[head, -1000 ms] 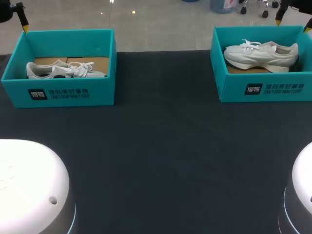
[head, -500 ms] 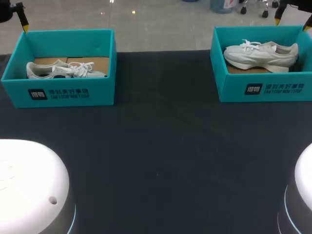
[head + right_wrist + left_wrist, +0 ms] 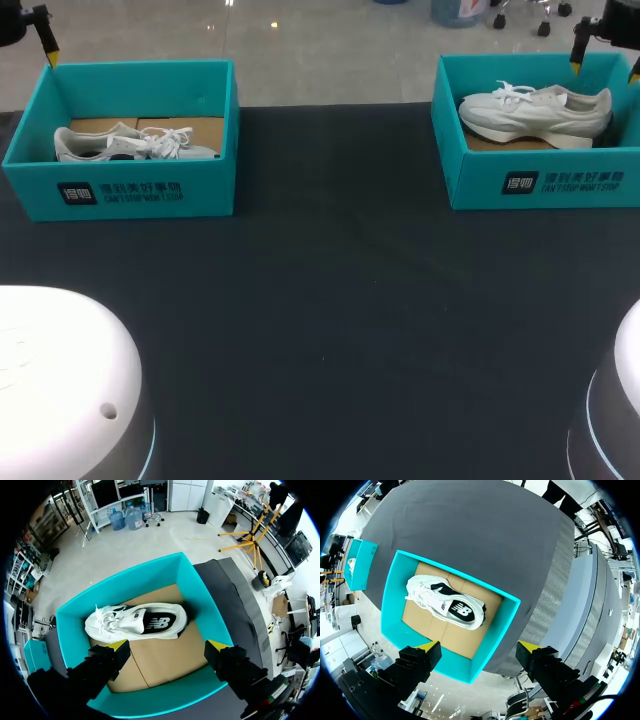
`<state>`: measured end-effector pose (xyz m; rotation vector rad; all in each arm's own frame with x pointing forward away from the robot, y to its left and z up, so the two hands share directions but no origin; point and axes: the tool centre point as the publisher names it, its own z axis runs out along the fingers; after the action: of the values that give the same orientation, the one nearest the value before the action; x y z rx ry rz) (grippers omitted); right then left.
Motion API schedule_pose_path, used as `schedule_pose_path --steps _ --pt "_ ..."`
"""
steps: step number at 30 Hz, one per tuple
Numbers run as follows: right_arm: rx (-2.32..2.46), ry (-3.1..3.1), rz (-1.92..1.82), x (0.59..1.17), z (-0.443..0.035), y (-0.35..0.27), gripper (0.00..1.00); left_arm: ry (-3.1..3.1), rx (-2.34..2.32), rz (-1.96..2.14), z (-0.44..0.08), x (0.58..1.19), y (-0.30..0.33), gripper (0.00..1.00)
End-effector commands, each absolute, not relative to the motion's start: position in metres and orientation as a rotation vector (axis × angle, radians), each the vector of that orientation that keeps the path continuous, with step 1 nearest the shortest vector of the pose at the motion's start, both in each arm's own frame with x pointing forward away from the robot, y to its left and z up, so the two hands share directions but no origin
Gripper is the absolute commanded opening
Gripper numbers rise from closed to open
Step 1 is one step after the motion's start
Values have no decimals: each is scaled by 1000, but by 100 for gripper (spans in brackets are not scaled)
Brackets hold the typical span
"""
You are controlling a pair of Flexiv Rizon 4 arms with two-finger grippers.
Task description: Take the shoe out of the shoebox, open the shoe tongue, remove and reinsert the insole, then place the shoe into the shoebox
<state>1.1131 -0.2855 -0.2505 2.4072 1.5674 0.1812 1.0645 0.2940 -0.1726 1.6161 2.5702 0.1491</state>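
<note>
Left gripper [image 3: 477, 646] hung fully spread and empty over left shoebox [image 3: 120, 190] at table's 10 o'clock; left sneaker [image 3: 130, 143] lay inside; right shoebox [image 3: 540, 180] at 2 o'clock held right sneaker [image 3: 535, 112]; right gripper [image 3: 167, 644] hung above it, fully spread, empty.

Dark table [image 3: 340, 320] w/ 2 teal boxes on it: left shoebox [image 3: 130, 195] & right shoebox [image 3: 545, 182], well apart.

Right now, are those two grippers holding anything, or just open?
Left gripper: open, holding nothing.
Right gripper: open, holding nothing.
</note>
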Motion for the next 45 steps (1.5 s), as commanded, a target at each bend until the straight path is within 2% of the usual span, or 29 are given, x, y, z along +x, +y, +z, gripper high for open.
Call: schedule_pose_path --steps 1,17,45 --pt "2459 1583 83 1134 -270 -294 100 2571 1616 152 -173 1064 294 100" --pt "2605 1442 3 1138 -311 -319 100 2571 1616 152 -173 1064 294 100" --pt "2576 1588 -95 1152 -365 -332 100 2571 1616 152 -173 1064 294 100"
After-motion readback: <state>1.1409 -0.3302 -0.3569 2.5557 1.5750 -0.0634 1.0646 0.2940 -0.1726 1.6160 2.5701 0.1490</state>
